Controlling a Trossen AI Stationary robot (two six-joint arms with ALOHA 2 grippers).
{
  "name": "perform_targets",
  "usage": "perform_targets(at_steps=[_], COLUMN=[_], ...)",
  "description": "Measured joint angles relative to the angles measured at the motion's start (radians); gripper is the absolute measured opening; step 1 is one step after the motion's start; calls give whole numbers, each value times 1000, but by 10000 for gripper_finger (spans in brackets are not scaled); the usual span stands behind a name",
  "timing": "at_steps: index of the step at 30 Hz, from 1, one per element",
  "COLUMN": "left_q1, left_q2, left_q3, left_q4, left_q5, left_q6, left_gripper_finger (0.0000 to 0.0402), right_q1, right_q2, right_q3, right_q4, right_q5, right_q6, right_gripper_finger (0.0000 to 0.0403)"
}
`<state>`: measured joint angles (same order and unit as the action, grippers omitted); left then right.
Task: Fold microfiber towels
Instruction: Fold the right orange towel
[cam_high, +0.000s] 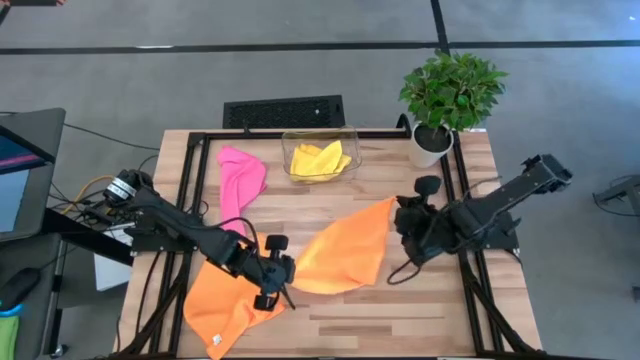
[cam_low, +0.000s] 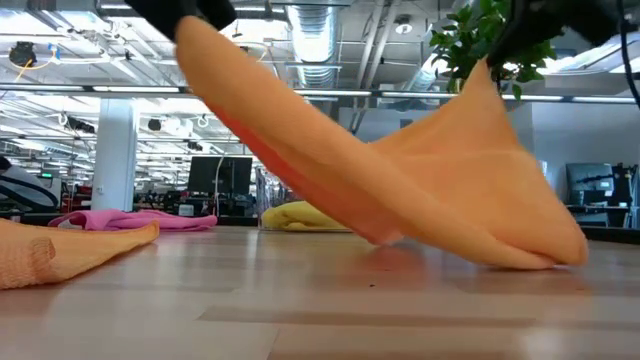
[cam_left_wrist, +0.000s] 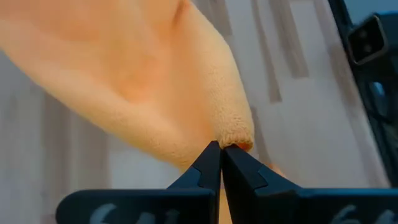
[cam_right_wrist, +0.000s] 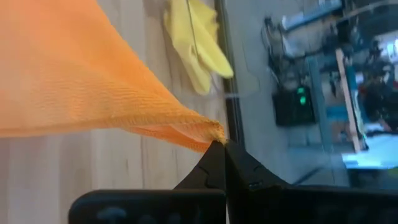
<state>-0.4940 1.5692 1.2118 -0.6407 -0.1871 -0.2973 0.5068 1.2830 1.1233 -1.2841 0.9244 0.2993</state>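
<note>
At the centre of the high view, an orange microfiber towel (cam_high: 347, 252) held stretched above the bench (cam_high: 400, 310). One corner pinched in the shut left claw (cam_high: 283, 272), lower centre of the frame; the opposite corner clamped in the shut right claw (cam_high: 402, 215), right of centre. Sagged in the middle, lowest fold touching the wood in the low view. Best handled, by judgement, with both corners kept level and taut, then carried together over the far edge so the halves met squarely. Fabric soft, nappy, hemmed at the corner. Second orange towel (cam_high: 222, 305) crumpled at lower left; hot pink towel (cam_high: 241, 178) bunched at upper left; yellow towel (cam_high: 320, 160) lying inside the clear plastic bin (cam_high: 352, 150), top centre.
</note>
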Motion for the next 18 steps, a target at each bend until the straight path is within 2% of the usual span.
perform_targets(at_steps=[9, 14, 18], left_q1=[-18, -22, -27], left_q2=[0, 5, 5], left_q3=[-19, -26, -26], left_q4=[-51, -68, -71], left_q5=[43, 116, 121], left_q6=[-107, -135, -135], left_gripper_finger=[0, 0, 0], right_q1=[-135, -217, -278], right_q2=[90, 116, 135], right_q3=[0, 0, -1], right_q4=[-9, -10, -16], right_q5=[-18, -2, 17], right_q6=[53, 67, 54], right_gripper_finger=[8, 8, 8])
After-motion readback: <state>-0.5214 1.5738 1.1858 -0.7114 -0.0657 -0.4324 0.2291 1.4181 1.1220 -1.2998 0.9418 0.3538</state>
